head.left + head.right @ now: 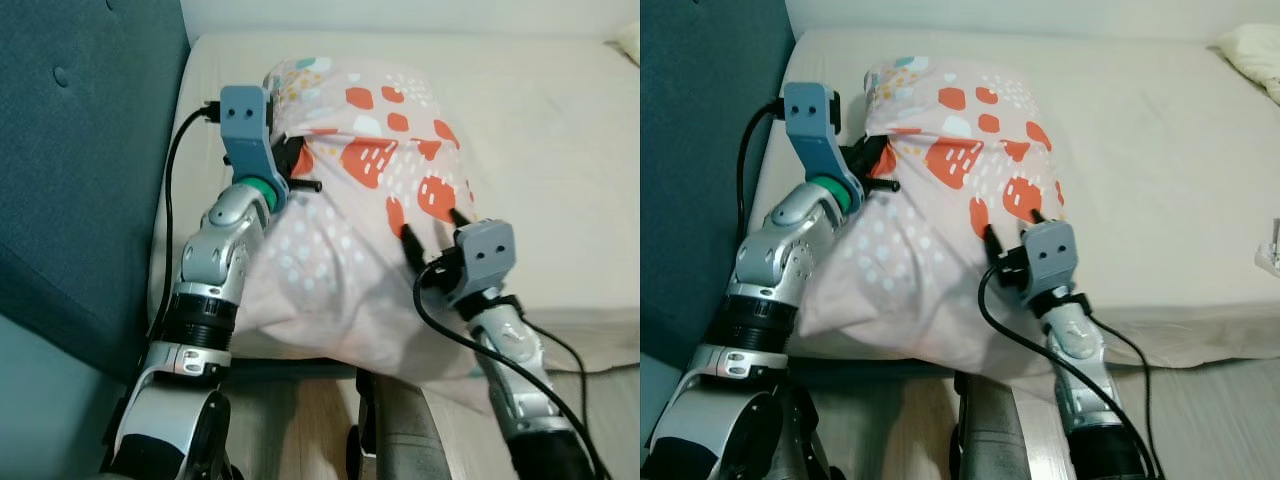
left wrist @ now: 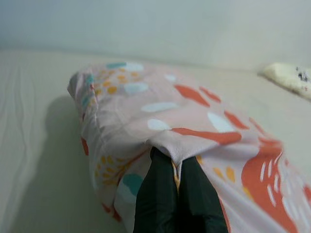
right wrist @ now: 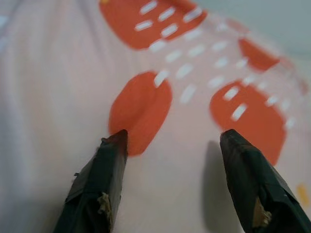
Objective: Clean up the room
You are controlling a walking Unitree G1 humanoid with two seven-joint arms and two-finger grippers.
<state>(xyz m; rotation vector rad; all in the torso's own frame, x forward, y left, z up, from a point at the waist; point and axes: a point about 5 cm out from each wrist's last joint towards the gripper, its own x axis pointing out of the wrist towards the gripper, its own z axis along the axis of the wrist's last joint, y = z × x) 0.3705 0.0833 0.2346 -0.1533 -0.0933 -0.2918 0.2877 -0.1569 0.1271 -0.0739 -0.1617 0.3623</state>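
Your left gripper (image 2: 177, 187) is closed on a fold of the pillow (image 1: 350, 230), which lies in the centre of the frame on the bed (image 1: 560, 130), probably to drag it. Your right gripper (image 3: 172, 141) is wide apart, just above its side, holding nothing.

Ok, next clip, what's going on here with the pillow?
The robot is handling a pink patterned pillow on a cream bed, its near end hanging over the mattress edge. The left gripper is shut on a fold of the pillowcase at the pillow's left side. The right gripper is open, fingertips just above the fabric on the right side, not gripping. A second pillow lies at the far right.
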